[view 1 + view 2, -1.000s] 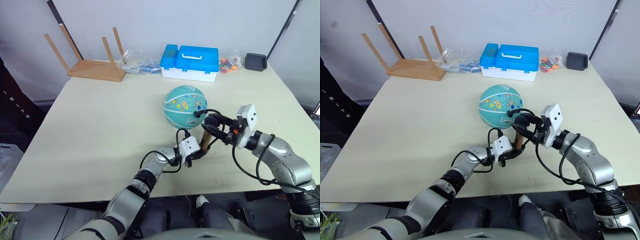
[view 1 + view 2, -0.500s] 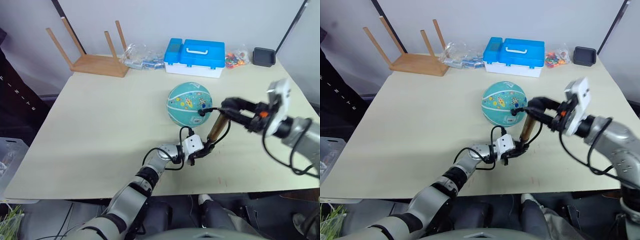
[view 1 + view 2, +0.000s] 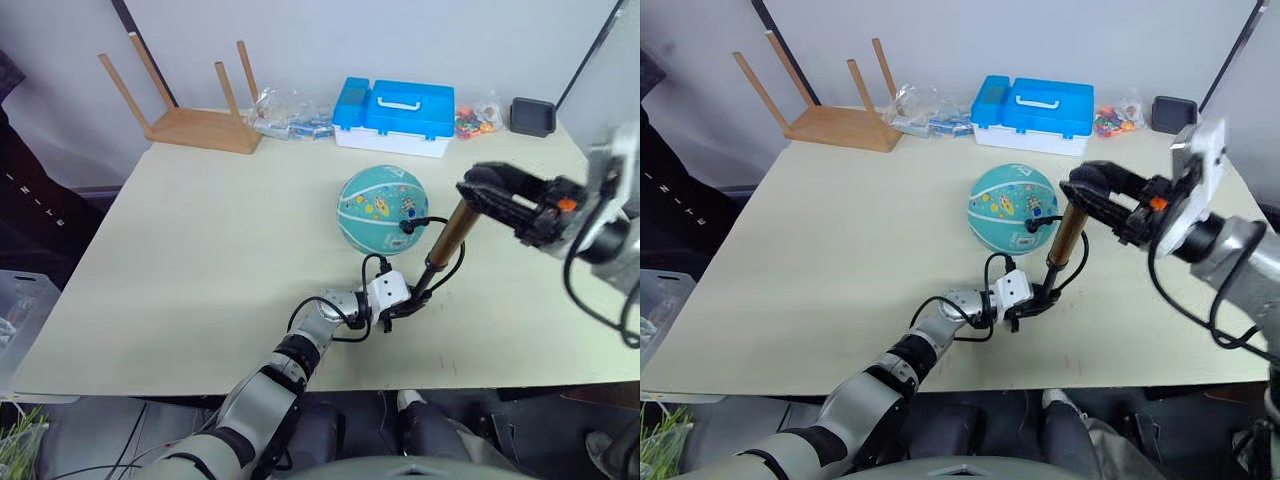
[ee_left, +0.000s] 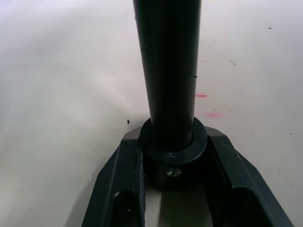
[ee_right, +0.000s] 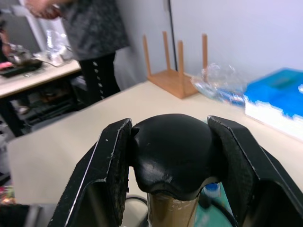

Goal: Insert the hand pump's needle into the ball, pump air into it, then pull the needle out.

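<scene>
Right gripper (image 3: 478,187) is clamping the black T-handle (image 5: 171,156) of the hand pump (image 3: 447,235), one finger on each side of it, raised above the table (image 3: 200,250). Left gripper (image 3: 410,300) is pinching the pump's black base cap (image 4: 173,153) between its two fingers, low against the table surface near the front edge. Pump is standing tilted, base toward the robot and handle leaning up and to the right, with its bronze-gold barrel running between the two grippers. Thin black hose (image 3: 452,265) is looping from the pump's lower end up to the ball (image 3: 377,209), where its tip is meeting the ball's right side; the needle itself is too small to make out. Ball is resting on the table just beyond the pump. Blue case (image 3: 392,115) and an upturned wooden stool (image 3: 195,110) are sitting along the far edge.
</scene>
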